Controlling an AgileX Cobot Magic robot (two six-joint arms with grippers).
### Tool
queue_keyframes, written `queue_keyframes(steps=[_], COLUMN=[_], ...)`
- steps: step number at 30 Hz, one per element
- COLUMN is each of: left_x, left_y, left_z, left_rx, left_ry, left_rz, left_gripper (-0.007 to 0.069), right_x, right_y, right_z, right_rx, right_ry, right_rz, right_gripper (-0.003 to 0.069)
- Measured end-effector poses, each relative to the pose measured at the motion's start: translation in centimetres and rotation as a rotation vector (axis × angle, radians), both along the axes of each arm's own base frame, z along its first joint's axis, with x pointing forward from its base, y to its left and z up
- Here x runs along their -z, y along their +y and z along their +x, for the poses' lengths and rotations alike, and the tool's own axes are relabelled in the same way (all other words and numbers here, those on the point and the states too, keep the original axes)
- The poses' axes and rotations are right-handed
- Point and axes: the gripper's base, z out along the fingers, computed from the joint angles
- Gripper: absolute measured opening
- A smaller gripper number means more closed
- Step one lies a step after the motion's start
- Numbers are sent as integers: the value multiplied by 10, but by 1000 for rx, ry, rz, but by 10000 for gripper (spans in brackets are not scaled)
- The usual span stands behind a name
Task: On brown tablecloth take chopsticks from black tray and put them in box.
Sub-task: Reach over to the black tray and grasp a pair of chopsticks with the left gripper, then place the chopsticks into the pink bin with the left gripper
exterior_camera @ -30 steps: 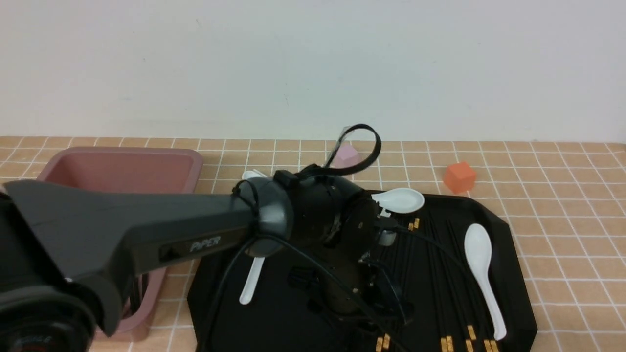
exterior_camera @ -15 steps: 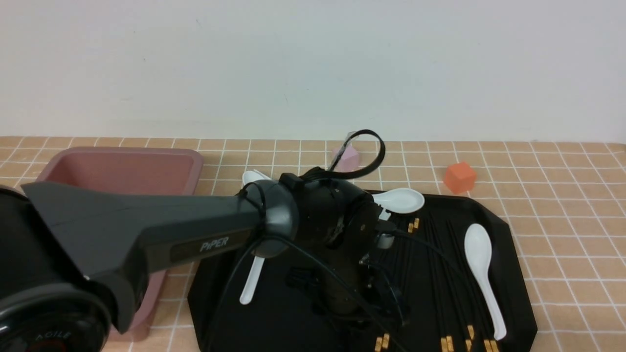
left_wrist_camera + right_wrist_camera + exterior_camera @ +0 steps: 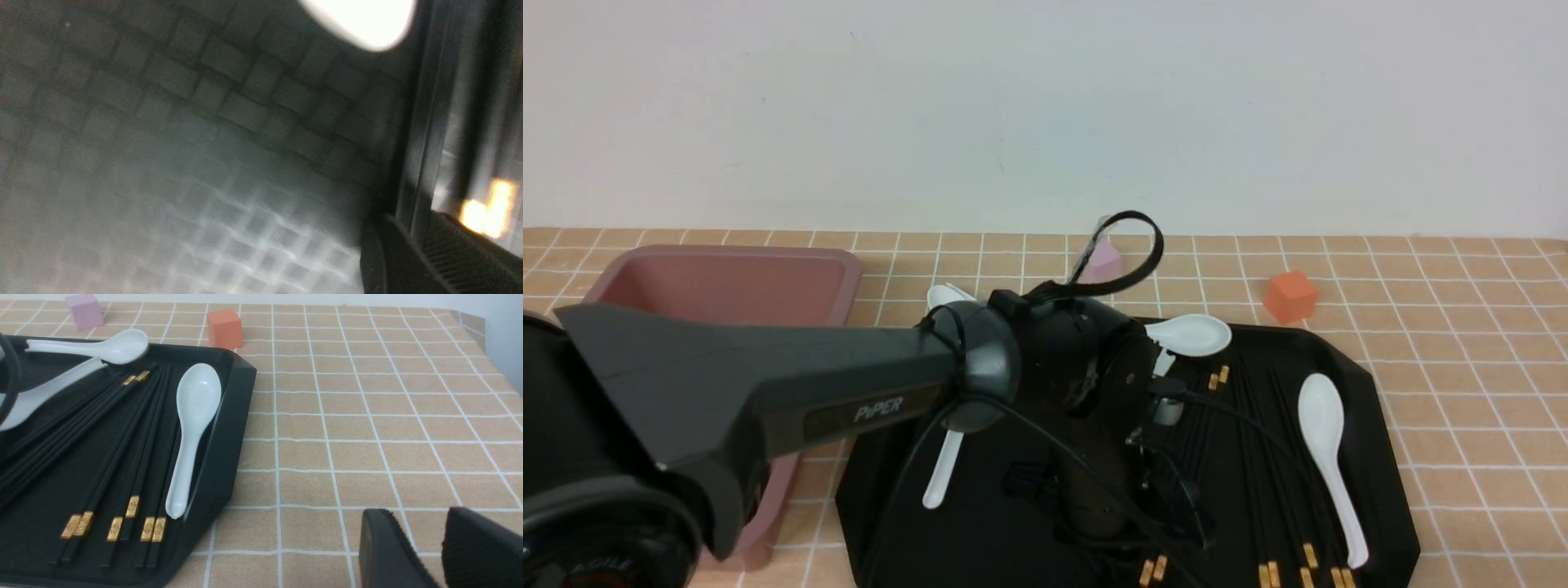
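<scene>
My left end effector (image 3: 429,245) is down in the tray (image 3: 1372,384), low over the chopsticks (image 3: 122,457). My wrist hides the jaws and the close view is blurred, but they are nearly closed, most likely on chopsticks. The chopsticks are thin, black and gold-banded, fanned across the tray's right half near the worktop's near edge. The box (image 3: 727,282) stands toward the left edge. My right end effector (image 3: 421,516) hovers over the tablecloth (image 3: 367,416), jaws narrow, empty.
</scene>
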Motion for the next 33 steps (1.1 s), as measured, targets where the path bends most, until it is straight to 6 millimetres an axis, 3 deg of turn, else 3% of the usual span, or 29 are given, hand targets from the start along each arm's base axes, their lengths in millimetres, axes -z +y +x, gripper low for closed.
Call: queue_keyframes(steps=[4, 5, 11, 14, 17, 19, 22, 25, 29, 33], left_x=[-34, -57, -127, -161, -191, -199, -198, -176, -133, -97], left_y=[4, 8, 32, 60, 112, 143, 200, 240, 267, 280], left_z=[-5, -7, -19, -22, -19, -15, -11, -12, -14, -16], left_rx=[-22, -41, -82, -137, -239, -304, -447, -560, -638, -671], left_ry=[-38, -71, -187, -235, -286, -306, -297, -232, -173, -195], left_rz=[-60, -102, -210, -238, -186, -116, 22, 112, 149, 132], left_gripper=[92, 92, 92, 92, 92, 92, 92, 92, 92, 92], right_x=[0, 0, 0, 0, 0, 0, 0, 0, 0, 0], right_y=[0, 0, 0, 0, 0, 0, 0, 0, 0, 0], right_z=[0, 0, 0, 0, 0, 0, 0, 0, 0, 0], right_rx=[0, 0, 0, 0, 0, 0, 0, 0, 0, 0], right_ry=[0, 0, 0, 0, 0, 0, 0, 0, 0, 0], right_rz=[-1, -1, -1, -1, -1, -1, -1, -1, -1, -1], right_gripper=[240, 240, 240, 240, 240, 240, 240, 240, 240, 240])
